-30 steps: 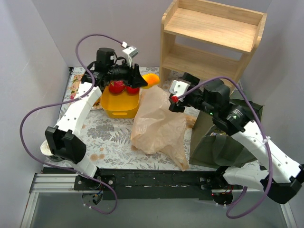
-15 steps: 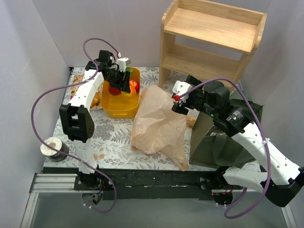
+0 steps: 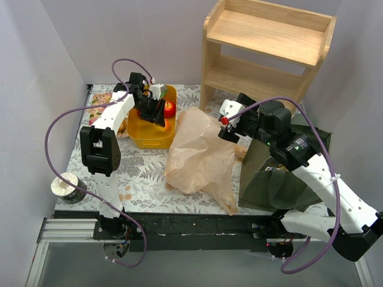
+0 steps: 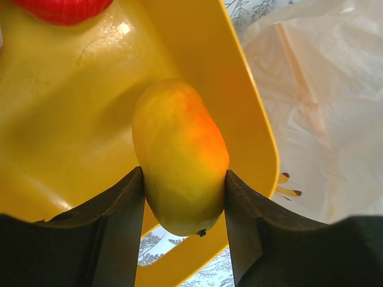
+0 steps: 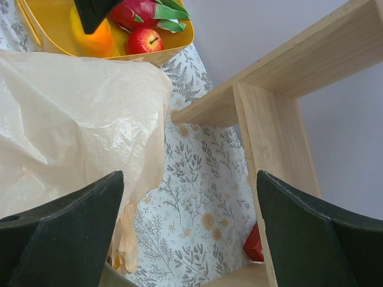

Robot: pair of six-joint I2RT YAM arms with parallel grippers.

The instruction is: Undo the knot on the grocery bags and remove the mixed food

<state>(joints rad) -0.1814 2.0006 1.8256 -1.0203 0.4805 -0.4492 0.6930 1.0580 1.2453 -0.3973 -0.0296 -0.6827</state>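
Fruit first: a yellow-orange fruit (image 4: 179, 155), one piece of the mixed food, is pinched across its narrow width by the left gripper (image 4: 182, 179). Its long axis runs along the fingers, and its far end points down into the yellow bin (image 4: 254, 113). It hangs just inside the bin wall that faces the tan plastic bag (image 3: 200, 155), so letting go should only need a drop, not a reach. A red apple (image 5: 143, 40) and a piece of red-and-green produce (image 5: 149, 12) already lie in the bin beside it. The bag is slumped and crumpled mid-table, just to the right of the bin, and I cannot make out a tied knot on it in any view. The right gripper (image 5: 188, 185) hovers with its jaws spread wide and empty over the bag's far right edge, near the foot of the wooden shelf (image 3: 269, 48). The bag lies below it and to its left. That arm is the nearer one for any further pull on the bag, while the dark tote (image 3: 281, 179) sits under its forearm.
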